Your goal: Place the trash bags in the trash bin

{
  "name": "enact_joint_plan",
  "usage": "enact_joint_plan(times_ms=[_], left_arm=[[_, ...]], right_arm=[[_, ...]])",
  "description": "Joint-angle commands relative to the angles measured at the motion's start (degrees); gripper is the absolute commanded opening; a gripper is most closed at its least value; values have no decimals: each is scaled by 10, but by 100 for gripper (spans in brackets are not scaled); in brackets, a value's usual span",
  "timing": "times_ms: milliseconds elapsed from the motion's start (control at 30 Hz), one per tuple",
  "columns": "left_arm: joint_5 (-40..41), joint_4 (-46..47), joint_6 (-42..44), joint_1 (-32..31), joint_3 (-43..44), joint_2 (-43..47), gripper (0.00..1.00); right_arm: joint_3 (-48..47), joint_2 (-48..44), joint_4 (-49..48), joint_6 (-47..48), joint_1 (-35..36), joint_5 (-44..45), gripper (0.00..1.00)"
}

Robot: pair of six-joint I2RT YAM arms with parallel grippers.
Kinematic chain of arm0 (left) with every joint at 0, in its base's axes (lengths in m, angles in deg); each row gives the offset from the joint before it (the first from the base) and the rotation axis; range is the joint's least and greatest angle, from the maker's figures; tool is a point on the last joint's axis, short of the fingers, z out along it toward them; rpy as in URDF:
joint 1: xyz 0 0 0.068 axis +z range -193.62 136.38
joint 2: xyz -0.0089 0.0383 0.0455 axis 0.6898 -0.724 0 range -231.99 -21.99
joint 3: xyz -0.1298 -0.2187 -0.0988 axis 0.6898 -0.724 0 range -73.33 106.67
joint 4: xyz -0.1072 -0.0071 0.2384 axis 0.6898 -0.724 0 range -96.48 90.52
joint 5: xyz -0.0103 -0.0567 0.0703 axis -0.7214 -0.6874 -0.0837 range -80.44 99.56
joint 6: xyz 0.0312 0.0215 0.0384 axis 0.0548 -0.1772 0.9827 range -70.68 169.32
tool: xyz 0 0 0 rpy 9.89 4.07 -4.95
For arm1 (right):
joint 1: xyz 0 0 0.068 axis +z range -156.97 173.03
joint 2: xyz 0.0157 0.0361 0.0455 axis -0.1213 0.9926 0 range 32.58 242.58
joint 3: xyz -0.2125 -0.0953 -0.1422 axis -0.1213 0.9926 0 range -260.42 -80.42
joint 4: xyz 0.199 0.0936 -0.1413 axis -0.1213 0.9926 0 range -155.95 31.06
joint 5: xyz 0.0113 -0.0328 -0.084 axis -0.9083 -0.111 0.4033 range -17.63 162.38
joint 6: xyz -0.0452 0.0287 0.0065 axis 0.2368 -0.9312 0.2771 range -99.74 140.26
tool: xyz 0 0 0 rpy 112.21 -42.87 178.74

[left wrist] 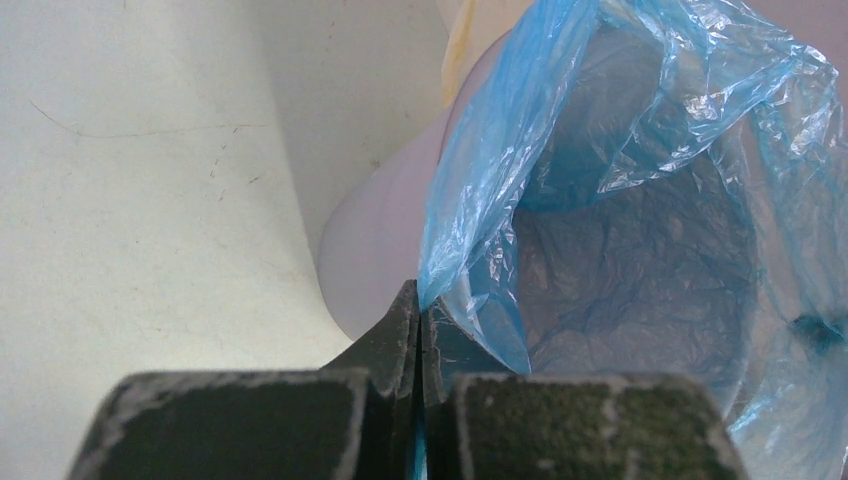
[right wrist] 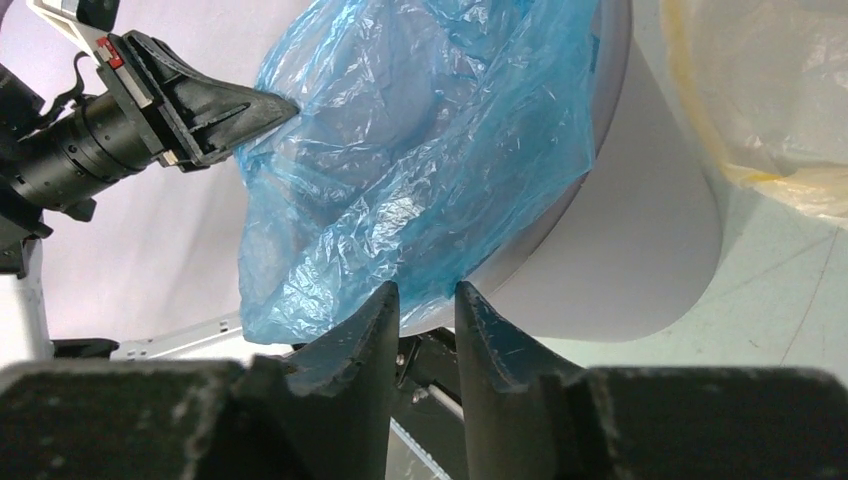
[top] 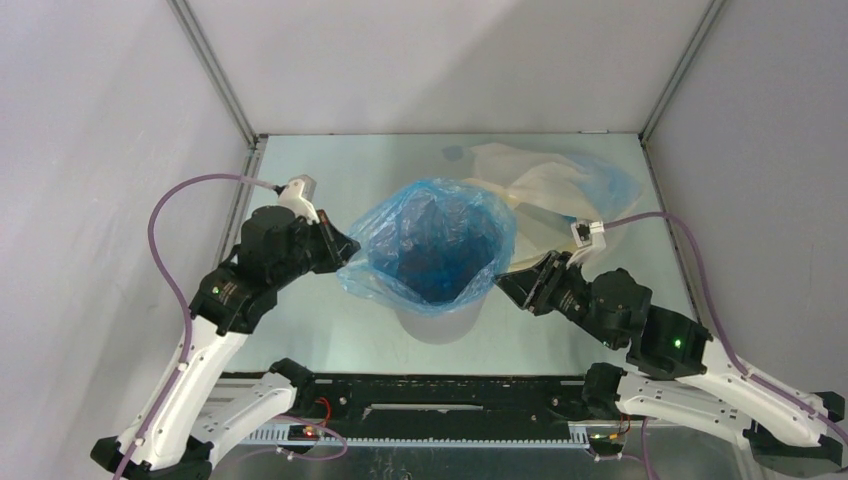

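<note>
The bright blue trash bag (top: pixel 432 240) lines the light grey trash bin (top: pixel 440 322) at the table's middle, its mouth spread over the rim. My left gripper (top: pixel 347 250) is shut on the bag's left edge (left wrist: pixel 470 200), film pinched between the fingers (left wrist: pixel 400 330). My right gripper (top: pixel 503 283) is open at the bin's right rim, its tips at the bag's hem (right wrist: pixel 400 270) with the film's edge between them. The bin wall shows in the right wrist view (right wrist: pixel 620 250). Cream-yellow and pale blue bags (top: pixel 560 185) lie crumpled behind the bin.
White enclosure walls stand on three sides, with metal corner posts (top: pixel 215 70). A black rail (top: pixel 440 405) runs along the near edge between the arm bases. The left arm's gripper shows in the right wrist view (right wrist: pixel 190 100).
</note>
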Motion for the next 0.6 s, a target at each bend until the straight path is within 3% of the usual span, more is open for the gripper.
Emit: enact_joint_plan(times_ms=[0,133,333,567], left_arm=[[-16,17,-4,3,-7,9,1],[-17,17,-5,3,-11,14,1],[-16,15,-6,3,-14,14,0],[-16,14,-7,4,-17,16,0]], right_arm=[[6,-8,-17,-7,-3,10,29],[6,-7,-1,-4,-8,9,49],[6,2,3,5,-23,11,58],[6,11,7,3,-37,-6,27]])
